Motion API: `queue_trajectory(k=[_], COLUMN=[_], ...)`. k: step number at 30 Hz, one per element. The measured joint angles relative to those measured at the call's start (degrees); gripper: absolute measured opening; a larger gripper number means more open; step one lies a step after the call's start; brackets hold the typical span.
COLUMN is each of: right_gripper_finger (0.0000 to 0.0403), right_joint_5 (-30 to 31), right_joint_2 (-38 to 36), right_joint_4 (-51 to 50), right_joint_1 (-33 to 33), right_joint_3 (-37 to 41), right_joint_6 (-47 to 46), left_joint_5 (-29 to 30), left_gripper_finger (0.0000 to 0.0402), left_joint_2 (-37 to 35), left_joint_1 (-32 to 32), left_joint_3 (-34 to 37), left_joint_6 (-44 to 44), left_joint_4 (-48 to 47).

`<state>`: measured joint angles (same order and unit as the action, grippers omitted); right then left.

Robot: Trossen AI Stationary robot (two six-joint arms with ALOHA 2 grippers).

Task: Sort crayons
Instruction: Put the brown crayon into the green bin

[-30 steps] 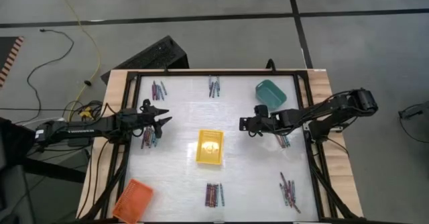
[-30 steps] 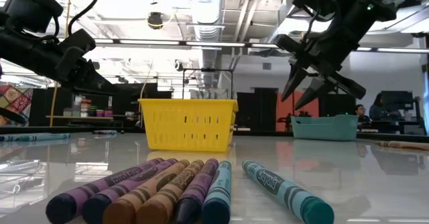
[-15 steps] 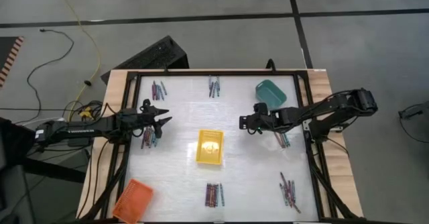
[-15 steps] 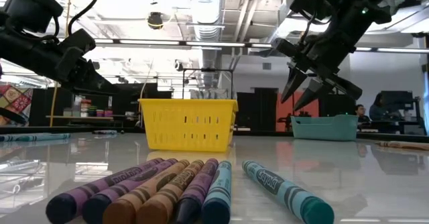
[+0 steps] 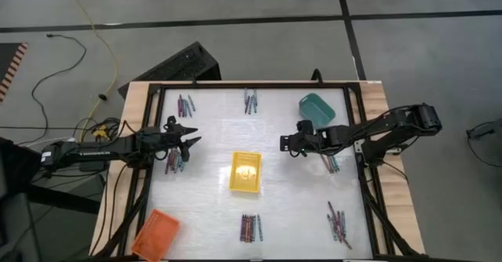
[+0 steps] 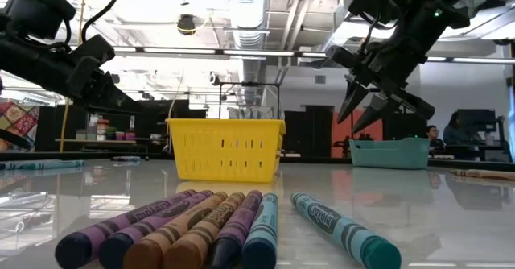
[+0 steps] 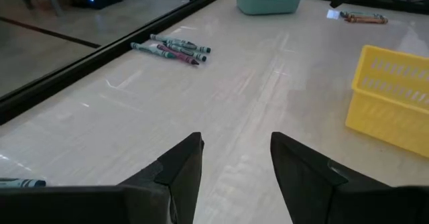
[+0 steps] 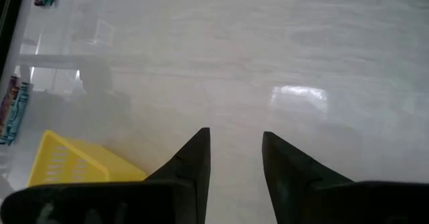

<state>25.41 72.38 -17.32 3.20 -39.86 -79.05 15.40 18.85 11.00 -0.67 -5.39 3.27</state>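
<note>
Crayons lie in small groups on the white table: far left point(image 5: 186, 103), far middle point(image 5: 251, 101), left point(image 5: 173, 161), near middle point(image 5: 250, 228), right point(image 5: 332, 164) and near right point(image 5: 339, 221). The near-middle group fills the front of the low view point(image 6: 225, 229). My left gripper point(image 5: 192, 142) is open and empty above the table, just right of the left group. My right gripper point(image 5: 284, 144) is open and empty in the air between the yellow tray point(image 5: 245, 172) and the teal tray point(image 5: 316, 109). It shows high in the low view point(image 6: 362, 116).
An orange tray point(image 5: 156, 232) sits at the near left corner. The yellow tray stands mid-table point(image 6: 226, 148) and the teal tray at the far right point(image 6: 389, 152). A black frame point(image 5: 251, 85) runs round the table. Bare white surface lies between the groups.
My right gripper has sunk a little, still open. Nothing else has moved.
</note>
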Motion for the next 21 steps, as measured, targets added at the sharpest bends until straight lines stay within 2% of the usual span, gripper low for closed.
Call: queue_trajectory(k=[17,21], right_gripper_finger=[0.0129,0.0129], right_joint_5=[0.2,-1.0], right_joint_2=[0.0,0.1], right_joint_4=[-0.1,2.3], right_joint_1=[0.0,-0.9], right_joint_3=[0.0,0.0], right_joint_6=[0.2,8.0], left_joint_5=[0.0,0.0], left_gripper_finger=[0.0167,0.0167], left_joint_2=[0.0,0.0], left_joint_1=[0.0,0.0], left_joint_3=[0.0,0.0], left_joint_6=[0.0,-0.7], left_joint_4=[0.0,0.0])
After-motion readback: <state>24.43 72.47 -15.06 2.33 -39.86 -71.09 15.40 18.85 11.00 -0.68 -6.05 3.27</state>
